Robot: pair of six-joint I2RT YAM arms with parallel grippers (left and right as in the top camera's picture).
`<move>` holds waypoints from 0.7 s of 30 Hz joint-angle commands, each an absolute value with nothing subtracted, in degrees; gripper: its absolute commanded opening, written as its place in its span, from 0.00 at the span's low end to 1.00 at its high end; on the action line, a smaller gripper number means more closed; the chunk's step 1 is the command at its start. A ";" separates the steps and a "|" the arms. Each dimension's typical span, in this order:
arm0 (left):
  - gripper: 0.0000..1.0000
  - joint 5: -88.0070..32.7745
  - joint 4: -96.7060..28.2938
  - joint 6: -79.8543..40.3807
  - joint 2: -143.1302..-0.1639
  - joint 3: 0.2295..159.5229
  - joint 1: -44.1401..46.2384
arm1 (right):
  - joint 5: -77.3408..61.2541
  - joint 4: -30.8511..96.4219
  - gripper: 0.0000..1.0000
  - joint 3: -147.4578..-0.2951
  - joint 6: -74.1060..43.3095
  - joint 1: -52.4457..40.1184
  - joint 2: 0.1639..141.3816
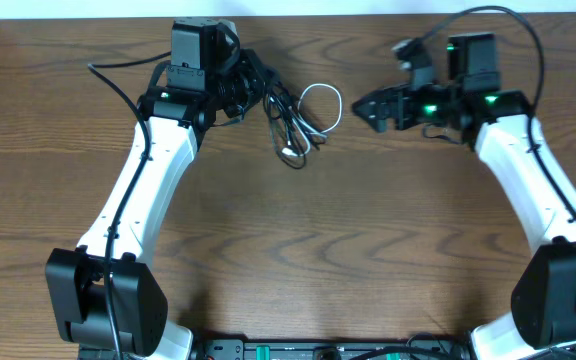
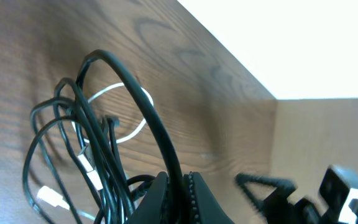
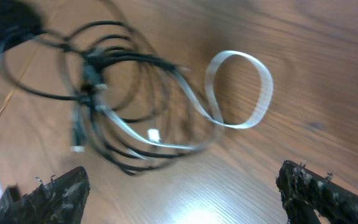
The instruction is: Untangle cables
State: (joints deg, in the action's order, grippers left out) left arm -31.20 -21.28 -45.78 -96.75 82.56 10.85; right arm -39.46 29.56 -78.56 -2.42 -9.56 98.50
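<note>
The cables [image 1: 286, 122] hang in the air from my left gripper as a tangled bunch of thin black cords, with a whitish flat loop [image 1: 321, 104] on their right side. My left gripper [image 1: 251, 84] sits at the bunch's left end. In the left wrist view it [image 2: 180, 182] is shut on one black cord that arches up and over toward the bunch [image 2: 82, 146]. My right gripper [image 1: 369, 111] stands open just right of the whitish loop. In the right wrist view the gripper [image 3: 184, 196] holds nothing, and the cords [image 3: 114, 93] and loop [image 3: 241, 93] hang ahead of it.
The table's far edge [image 1: 348, 16] runs close behind both grippers. The right gripper's dark fingers [image 2: 272, 193] show at the lower right of the left wrist view. Bare wood [image 1: 318, 230] stretches toward the near side.
</note>
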 commanded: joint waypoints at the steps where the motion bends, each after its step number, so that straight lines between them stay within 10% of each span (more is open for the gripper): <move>1: 0.07 -32.08 -20.84 -54.70 -96.01 83.50 10.41 | -38.76 28.03 0.95 -79.26 -1.63 -14.31 97.51; 21: 0.08 -40.53 -20.64 -61.30 -96.01 83.50 10.41 | -16.60 22.74 0.83 -79.11 0.93 -24.16 102.48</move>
